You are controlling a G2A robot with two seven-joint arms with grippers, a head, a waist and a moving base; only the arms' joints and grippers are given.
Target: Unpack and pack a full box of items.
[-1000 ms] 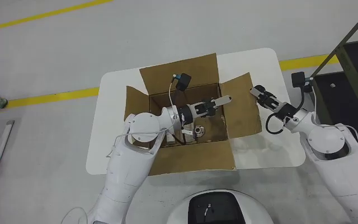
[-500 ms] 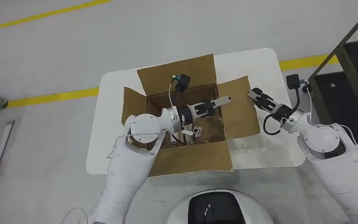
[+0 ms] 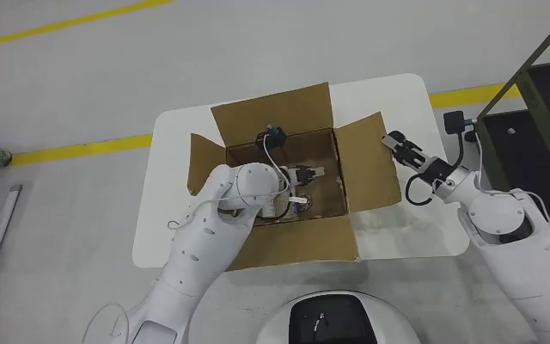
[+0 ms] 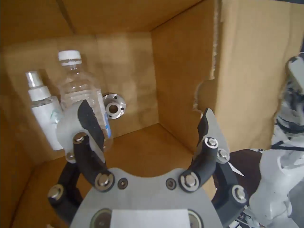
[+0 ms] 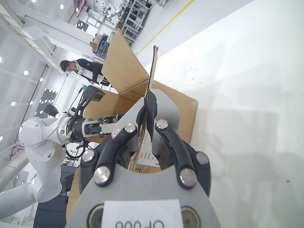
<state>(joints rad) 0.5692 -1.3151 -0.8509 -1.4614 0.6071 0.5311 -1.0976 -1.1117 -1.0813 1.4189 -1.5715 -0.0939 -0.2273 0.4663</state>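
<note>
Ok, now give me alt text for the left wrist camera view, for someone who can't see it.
The left gripper, jaws open, sits inside a cardboard box, close to a clear bottle with a white cap. A white spray bottle and a metal flange are beside that bottle.

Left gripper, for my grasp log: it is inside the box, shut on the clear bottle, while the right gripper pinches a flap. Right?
No: the left wrist view shows the left gripper open inside the box, not shut on the clear bottle. The right gripper does pinch a flap.
</note>
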